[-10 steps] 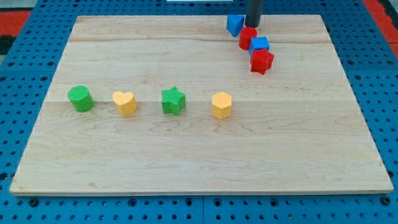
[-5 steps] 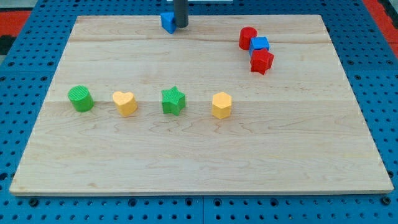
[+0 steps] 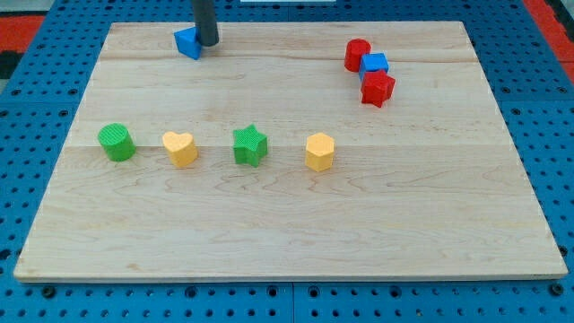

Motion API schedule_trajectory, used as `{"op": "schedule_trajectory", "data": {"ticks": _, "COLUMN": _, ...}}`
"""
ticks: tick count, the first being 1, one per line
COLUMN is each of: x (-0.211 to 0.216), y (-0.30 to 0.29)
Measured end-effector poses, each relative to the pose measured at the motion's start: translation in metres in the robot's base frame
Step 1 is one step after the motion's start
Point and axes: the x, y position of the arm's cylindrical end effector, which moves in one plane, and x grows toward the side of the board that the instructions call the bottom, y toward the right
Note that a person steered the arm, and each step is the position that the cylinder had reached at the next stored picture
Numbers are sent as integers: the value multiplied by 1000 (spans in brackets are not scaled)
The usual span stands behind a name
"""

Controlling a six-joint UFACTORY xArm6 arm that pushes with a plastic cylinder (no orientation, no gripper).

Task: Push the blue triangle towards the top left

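Observation:
The blue triangle [image 3: 186, 42] lies near the board's top edge, left of centre. My dark rod comes down from the view's top, and my tip [image 3: 208, 42] rests against the triangle's right side.
A red cylinder [image 3: 357, 55], a blue cube [image 3: 375, 65] and a red star [image 3: 378, 88] cluster at the top right. A row across the middle holds a green cylinder [image 3: 117, 142], a yellow heart [image 3: 180, 148], a green star [image 3: 250, 145] and a yellow hexagon [image 3: 319, 152]. The wooden board [image 3: 287, 224] lies on a blue pegboard.
My tip has swept left along the top edge, pushing the blue triangle from beside the red cluster to left of centre. The other blocks have not moved.

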Motion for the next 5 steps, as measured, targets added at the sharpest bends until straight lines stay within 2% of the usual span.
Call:
{"op": "schedule_trajectory", "data": {"ticks": 3, "x": -8, "y": -70}}
{"op": "schedule_trajectory", "data": {"ticks": 5, "x": 13, "y": -69}}
